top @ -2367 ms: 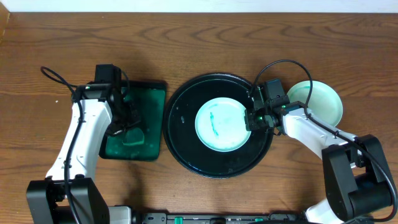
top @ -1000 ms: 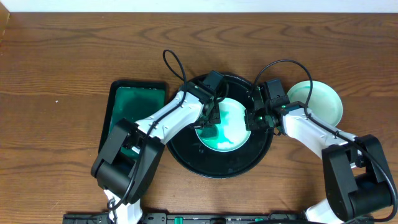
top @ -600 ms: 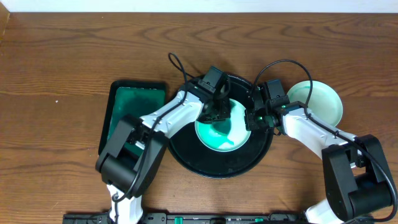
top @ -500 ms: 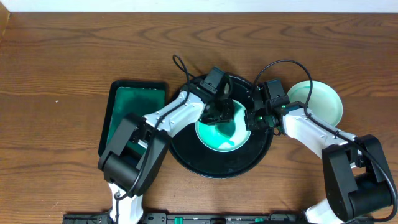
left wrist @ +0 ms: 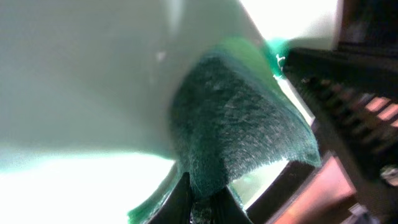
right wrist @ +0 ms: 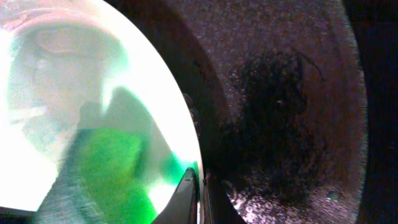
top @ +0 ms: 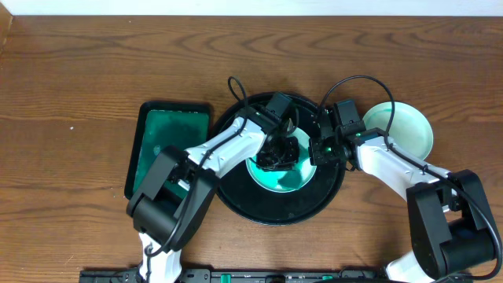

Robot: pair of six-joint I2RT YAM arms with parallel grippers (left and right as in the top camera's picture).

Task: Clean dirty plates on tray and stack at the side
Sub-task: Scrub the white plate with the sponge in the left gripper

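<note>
A pale-mint plate with teal smears lies in the middle of the round black tray. My left gripper is shut on a dark green sponge and presses it on the plate. My right gripper is shut on the plate's right rim, one finger above and one below. The plate fills the left of the right wrist view, the tray the right. A clean plate sits on the table right of the tray.
A dark green rectangular tray lies left of the black tray. The table is brown wood. My two arms meet over the black tray.
My left arm has moved from the green rectangular tray to the plate with the sponge, and has been sliding it rightward across the plate. The right arm has stayed still.
</note>
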